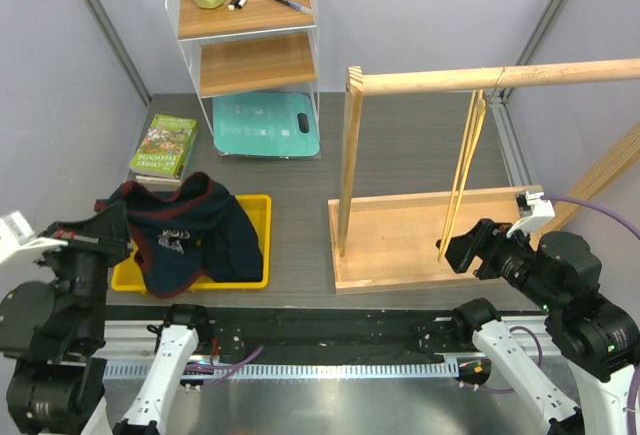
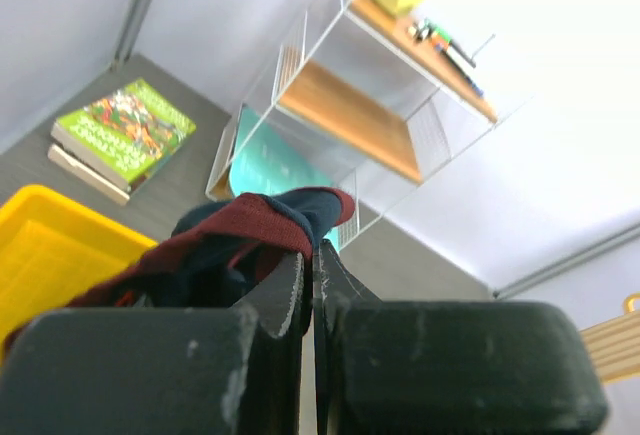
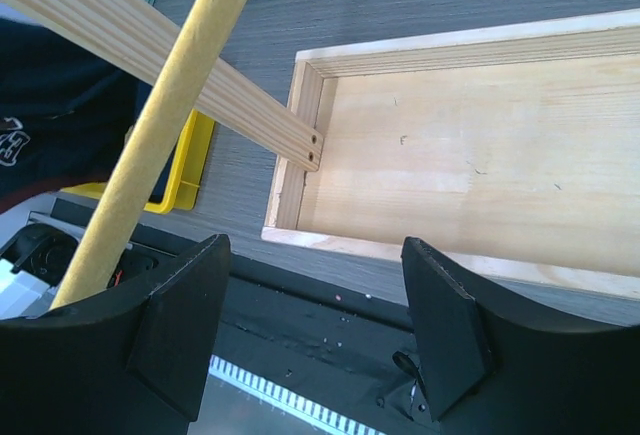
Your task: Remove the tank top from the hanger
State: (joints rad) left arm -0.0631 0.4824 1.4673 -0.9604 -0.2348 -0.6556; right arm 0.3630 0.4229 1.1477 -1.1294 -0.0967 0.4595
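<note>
On the bench (image 1: 300,170) the rack (image 1: 420,230) stands at right with the hanger (image 1: 466,160) on its rail, well apart from the tank top (image 1: 190,230). I judge the top already free, heaped over the tray (image 1: 255,210) at left. My left pincer (image 1: 112,223) pinches its red-trimmed edge, the cloth trailing right into the tray, with open bench beyond. My right pincer (image 1: 450,250) is spread and empty beside the hanger's lower end.

Top: high overhead, rear of rig, down over worktop (image 1: 420,145). Left wrist close, tilted up at shelf rack (image 2: 350,115) — right wrist down on wooden base (image 3: 470,155); top shows both.
</note>
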